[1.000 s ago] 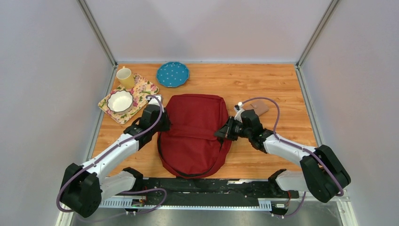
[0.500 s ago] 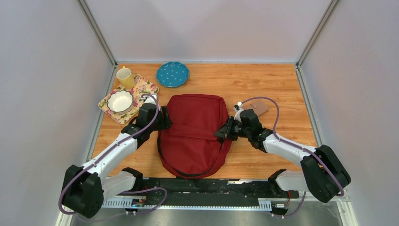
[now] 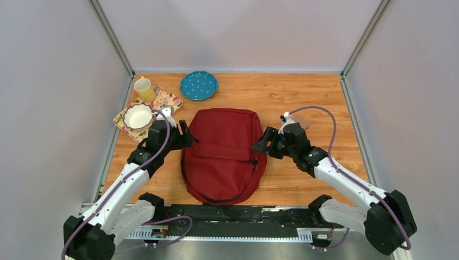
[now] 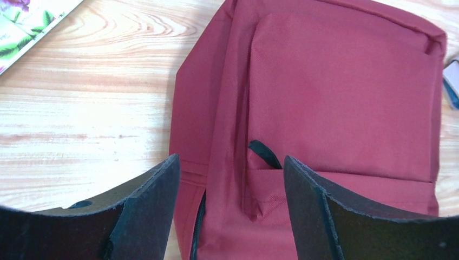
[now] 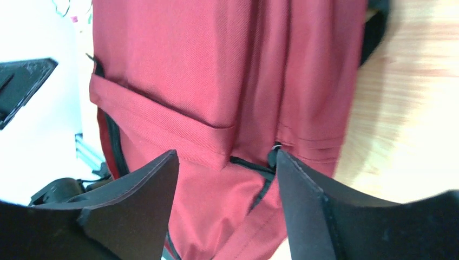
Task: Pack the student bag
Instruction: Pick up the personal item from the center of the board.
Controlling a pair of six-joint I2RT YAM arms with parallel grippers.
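The student bag (image 3: 224,157), dark red with black zippers, lies flat in the middle of the wooden table. My left gripper (image 3: 187,133) hovers at its left edge, open, with nothing between the fingers. In the left wrist view the left gripper (image 4: 230,160) frames the bag's (image 4: 335,92) side seam and a black zipper pull (image 4: 265,153). My right gripper (image 3: 260,145) is open at the bag's right edge. Seen from the right wrist, the right gripper (image 5: 226,154) stands above the bag (image 5: 216,65), over the front pocket's corner and a black zipper (image 5: 249,164).
A floral tray (image 3: 168,101) at the back left carries a white bowl (image 3: 138,116) and a yellow mug (image 3: 144,89). A blue dotted plate (image 3: 198,85) lies behind the bag. A small brown object (image 3: 301,124) sits behind the right arm. Walls enclose the table.
Both grippers have opened and let go of the bag's sides. The left one drew back to the left, the right one to the right and upward.
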